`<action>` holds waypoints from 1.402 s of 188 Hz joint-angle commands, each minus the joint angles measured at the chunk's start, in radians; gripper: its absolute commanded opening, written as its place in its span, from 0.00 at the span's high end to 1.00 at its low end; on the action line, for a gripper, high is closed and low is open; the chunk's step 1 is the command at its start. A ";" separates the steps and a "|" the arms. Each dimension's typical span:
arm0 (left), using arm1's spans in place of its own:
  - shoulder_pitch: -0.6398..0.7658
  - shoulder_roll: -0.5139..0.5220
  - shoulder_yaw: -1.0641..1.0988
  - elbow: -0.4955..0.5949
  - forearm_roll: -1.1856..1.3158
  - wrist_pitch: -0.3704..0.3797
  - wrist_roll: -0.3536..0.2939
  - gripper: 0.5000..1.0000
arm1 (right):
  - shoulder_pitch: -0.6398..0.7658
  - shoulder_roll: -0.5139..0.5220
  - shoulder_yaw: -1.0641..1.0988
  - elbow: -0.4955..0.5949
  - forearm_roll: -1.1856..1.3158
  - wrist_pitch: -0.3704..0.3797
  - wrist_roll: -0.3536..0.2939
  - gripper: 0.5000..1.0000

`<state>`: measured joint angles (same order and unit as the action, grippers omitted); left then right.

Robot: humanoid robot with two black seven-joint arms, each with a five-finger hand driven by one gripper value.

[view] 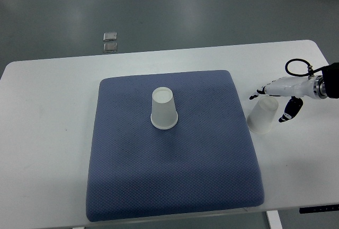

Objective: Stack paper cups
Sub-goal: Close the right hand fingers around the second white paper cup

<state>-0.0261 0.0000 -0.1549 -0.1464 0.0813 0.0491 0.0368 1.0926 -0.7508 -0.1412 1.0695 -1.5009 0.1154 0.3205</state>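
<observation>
The right hand (pixel 278 97) is reaching in from the right edge over the bare table (pixel 47 117). Its fingers are spreading wide around the base end of the second cup (pixel 262 116) without closing on it; whether any fingertip is touching the cup cannot be told. One dark-tipped finger is pointing down on the cup's right side, and the others are extending to the left above it.

The second cup is sitting upside down and tilted on the table, just beside the right edge of the blue mat (pixel 175 186), off the fabric.

The first cup (pixel 163 108) is standing upside down near the centre of the mat, wide rim down, well apart from the second cup. Nothing is lying between the two cups except the mat surface and its raised right border.

A black cable (pixel 294 64) is looping above the wrist. Two small metal plates (pixel 110 42) are lying on the floor beyond the far table edge. The left arm is not showing.
</observation>
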 commanded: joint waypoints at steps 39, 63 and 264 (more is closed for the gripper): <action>0.000 0.000 0.000 0.001 0.000 0.000 0.000 0.00 | -0.002 0.013 0.000 0.003 0.007 -0.016 0.000 0.20; 0.000 0.000 0.000 -0.001 0.000 0.000 0.000 0.00 | -0.013 0.028 0.000 0.009 0.002 -0.019 0.000 0.20; 0.000 0.000 0.000 -0.001 0.000 0.000 0.000 0.00 | -0.013 0.045 0.000 -0.002 -0.013 -0.013 0.002 0.65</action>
<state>-0.0261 0.0000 -0.1549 -0.1465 0.0813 0.0491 0.0368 1.0802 -0.7056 -0.1412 1.0673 -1.5141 0.1033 0.3208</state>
